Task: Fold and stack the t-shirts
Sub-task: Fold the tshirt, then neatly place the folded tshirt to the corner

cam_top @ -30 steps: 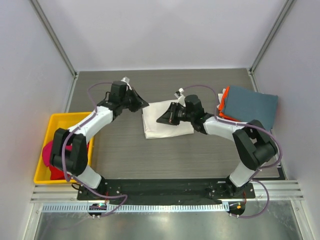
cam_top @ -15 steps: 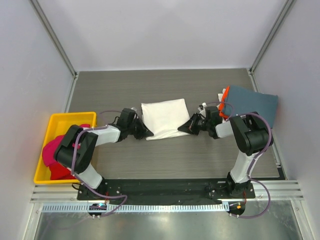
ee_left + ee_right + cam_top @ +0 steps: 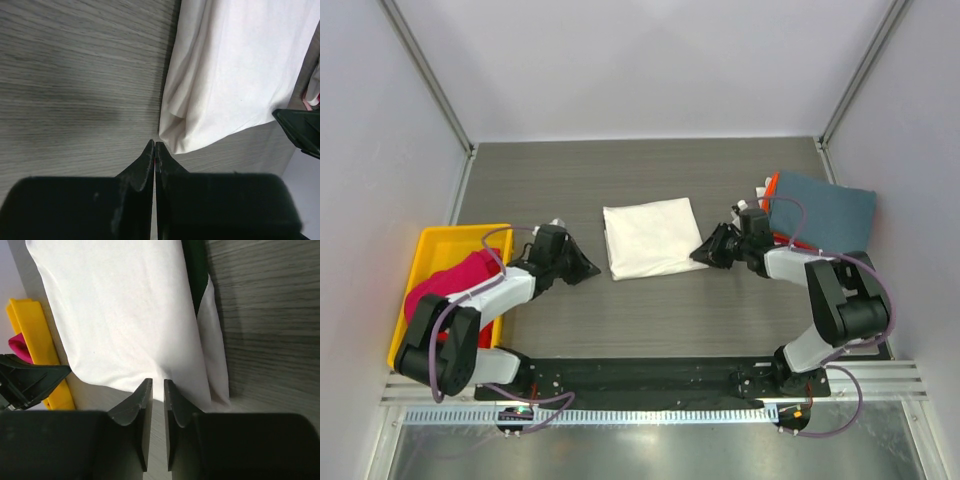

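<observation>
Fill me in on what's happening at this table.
Two robot arms are folding t-shirts. A cream-white shirt lies folded mid-table. The left gripper, shut and empty, sits just off its near left corner; the right gripper, jaws slightly apart, is at its near right corner. A slate-blue shirt lies folded on an orange shirt at right; a red shirt waits in the yellow bin at left.

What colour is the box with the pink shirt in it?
The box is bright yellow, clearest from the top camera.
</observation>
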Available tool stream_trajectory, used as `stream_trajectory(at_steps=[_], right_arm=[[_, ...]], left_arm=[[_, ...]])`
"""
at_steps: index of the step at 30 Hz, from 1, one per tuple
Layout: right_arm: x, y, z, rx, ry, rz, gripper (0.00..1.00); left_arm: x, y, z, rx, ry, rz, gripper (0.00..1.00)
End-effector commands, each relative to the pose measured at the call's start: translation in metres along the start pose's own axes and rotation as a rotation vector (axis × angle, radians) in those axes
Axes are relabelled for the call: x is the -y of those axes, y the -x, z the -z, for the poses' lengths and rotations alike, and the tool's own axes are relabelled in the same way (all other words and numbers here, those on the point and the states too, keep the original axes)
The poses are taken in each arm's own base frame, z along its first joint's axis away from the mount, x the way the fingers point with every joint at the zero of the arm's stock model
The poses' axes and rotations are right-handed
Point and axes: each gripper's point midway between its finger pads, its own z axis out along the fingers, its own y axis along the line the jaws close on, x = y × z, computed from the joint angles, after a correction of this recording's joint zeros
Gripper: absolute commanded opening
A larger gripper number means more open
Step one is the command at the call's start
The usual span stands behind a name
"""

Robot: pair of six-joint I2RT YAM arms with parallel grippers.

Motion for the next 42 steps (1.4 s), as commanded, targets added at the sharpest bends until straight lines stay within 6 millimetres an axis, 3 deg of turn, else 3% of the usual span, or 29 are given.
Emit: stream_trajectory(at_steps=[1, 4, 5, 7, 8, 14, 16, 17, 19, 21, 22, 23, 28, 32, 42], right_arm=[[-0.004, 0.020, 0.023, 0.092, -0.083, 0.127, 0.22], [-0.012, 0.036, 0.036, 0.144, -0.129, 0.195, 0.39], [-0.021, 0.048, 0.039, 0.170, -0.129, 0.218, 0.48], [-0.017, 0.056, 0.038, 0.171, -0.173, 0.247, 0.55], [-0.027, 0.068, 0.037, 0.187, -0.169, 0.267, 0.66], [-0.026, 0.101, 0.008, 0.165, -0.228, 0.283, 0.94], [-0.030, 0.106, -0.003, 0.144, -0.209, 0.285, 0.95], [-0.038, 0.115, -0.008, 0.148, -0.191, 0.289, 0.95], [-0.032, 0.116, -0.026, 0.114, -0.192, 0.269, 0.92], [-0.040, 0.125, -0.034, 0.115, -0.168, 0.273, 0.86], [-0.032, 0.124, -0.043, 0.096, -0.179, 0.258, 0.84], [-0.037, 0.129, -0.046, 0.098, -0.163, 0.262, 0.80], [-0.030, 0.129, -0.067, 0.056, -0.147, 0.242, 0.67], [-0.030, 0.126, -0.072, 0.042, -0.132, 0.219, 0.63], [-0.020, 0.116, -0.085, 0.001, -0.119, 0.191, 0.57]], left_arm=[[0.007, 0.016, 0.015, 0.060, 0.021, -0.072, 0.01], [0.017, 0.028, 0.022, 0.093, 0.035, -0.100, 0.25], [0.025, 0.033, 0.023, 0.103, 0.026, -0.104, 0.39], [0.029, 0.038, 0.021, 0.113, 0.030, -0.105, 0.48], [0.032, 0.041, 0.019, 0.116, 0.028, -0.106, 0.54], [0.048, 0.068, 0.001, 0.176, 0.029, -0.120, 0.67], [0.053, 0.076, -0.004, 0.190, 0.033, -0.117, 0.70], [0.053, 0.079, -0.009, 0.198, 0.038, -0.117, 0.77], [0.051, 0.083, -0.021, 0.192, 0.061, -0.101, 0.82], [0.049, 0.084, -0.034, 0.185, 0.067, -0.094, 0.83], [0.051, 0.086, -0.038, 0.185, 0.066, -0.094, 0.83], [0.058, 0.092, -0.041, 0.195, 0.054, -0.093, 0.82], [0.055, 0.100, -0.071, 0.163, 0.072, -0.067, 0.75], [0.058, 0.100, -0.083, 0.127, 0.053, -0.045, 0.56], [0.056, 0.103, -0.101, 0.118, 0.062, -0.033, 0.46]])
